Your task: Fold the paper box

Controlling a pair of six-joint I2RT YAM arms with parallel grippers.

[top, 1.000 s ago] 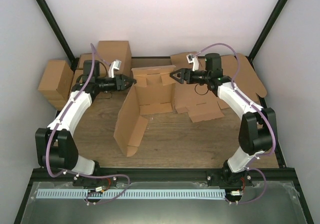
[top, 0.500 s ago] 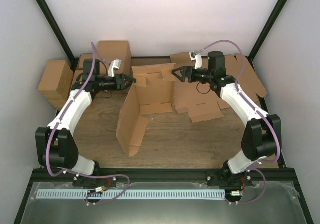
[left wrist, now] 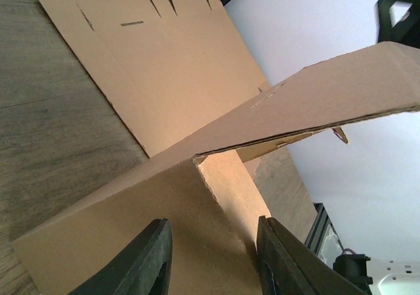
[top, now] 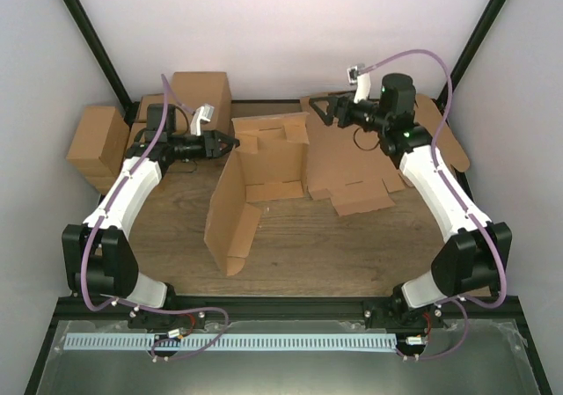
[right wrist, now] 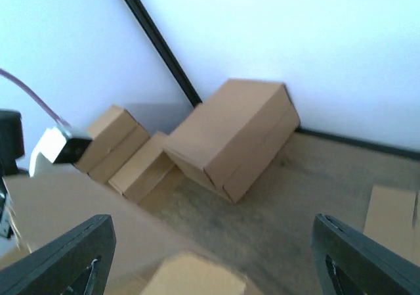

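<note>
Brown corrugated paper box sat half-folded on the table, just right of the big closed carton and nearer than it, left wall upright. Left gripper, just in front of that carton, was part-closed on the box's rear-left corner. Right gripper, well right of the carton, hung raised, jaws spread wide, holding nothing.
</note>
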